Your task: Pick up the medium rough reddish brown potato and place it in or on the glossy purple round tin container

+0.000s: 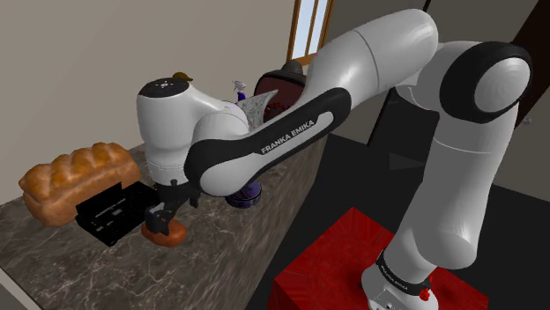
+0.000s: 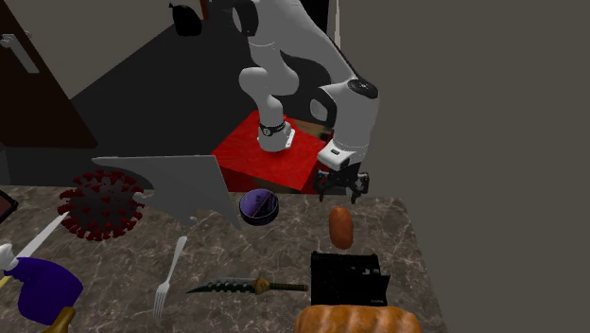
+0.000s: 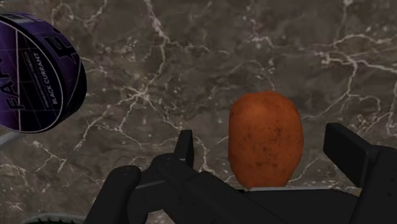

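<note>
Potato point(image 3: 264, 140): reddish brown, rough skin, lying on the dark marbled tabletop point(image 3: 191, 57) directly under the end effector point(image 3: 264, 145), between its two black fingers point(image 3: 347, 153)

End effector: wide open. A strip of bare tabletop shows on each side of the potato, neither finger touches it, and nothing is gripped. In the shoulder view the fingertips hang close over the potato's top; whether they reach down past it, I cannot tell

Containers:
- Round tin point(image 3: 38, 79), glossy purple, off to one side of the end effector and well apart from the potato, with bare tabletop between them. The lid is on and the printed round face is turned toward the wrist camera, so the inside cannot be seen
- Black box point(image 2: 350, 279), near the end effector on the side away from the red stand point(image 2: 255, 156), just past the potato. Contents cannot be made out. A bread loaf point(image 2: 357, 320) lies beyond it

Writing:
- Tin face: "BLACK CURRANT" in small white capitals along the rim; the larger letters beside it are cut off and unreadable
- Arm point(image 1: 295, 132): "FRANKA EMIKA" in white on the black band
- Box: pale marks, too small to read

Further from the end effector, on the tin's side: a fork point(image 2: 168, 276) and a knife point(image 2: 248, 285), both flat on the tabletop
</note>
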Controlling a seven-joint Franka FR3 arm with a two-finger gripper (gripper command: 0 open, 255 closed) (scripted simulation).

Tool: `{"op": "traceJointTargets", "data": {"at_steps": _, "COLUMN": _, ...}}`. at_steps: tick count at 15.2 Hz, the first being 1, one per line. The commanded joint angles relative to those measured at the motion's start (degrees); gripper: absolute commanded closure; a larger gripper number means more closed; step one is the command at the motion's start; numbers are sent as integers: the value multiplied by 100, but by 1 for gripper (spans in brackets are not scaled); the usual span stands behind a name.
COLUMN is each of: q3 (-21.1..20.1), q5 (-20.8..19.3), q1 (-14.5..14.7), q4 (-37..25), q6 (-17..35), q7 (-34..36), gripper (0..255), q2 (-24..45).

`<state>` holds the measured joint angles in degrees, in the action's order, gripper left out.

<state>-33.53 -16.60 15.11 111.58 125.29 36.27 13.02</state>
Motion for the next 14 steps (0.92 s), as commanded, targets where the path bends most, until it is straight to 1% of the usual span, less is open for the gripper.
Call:
{"op": "traceJointTargets", "data": {"at_steps": 1, "q3": 19, "q5": -278, "q1": 193, "q4": -356, "q6": -15, "q7": 227, "gripper": 0, "q2": 385}}
{"op": "traceJointTargets", "data": {"at_steps": 8, "q3": 155, "q5": -549, "q1": 266, "q4": -228, "q6": 378, "q7": 396, "gripper": 0, "q2": 711}}
{"op": "traceJointTargets", "data": {"at_steps": 14, "q3": 167, "q5": -573, "q1": 273, "q4": -221, "q6": 409, "q7": 411, "gripper": 0, "q2": 739}}
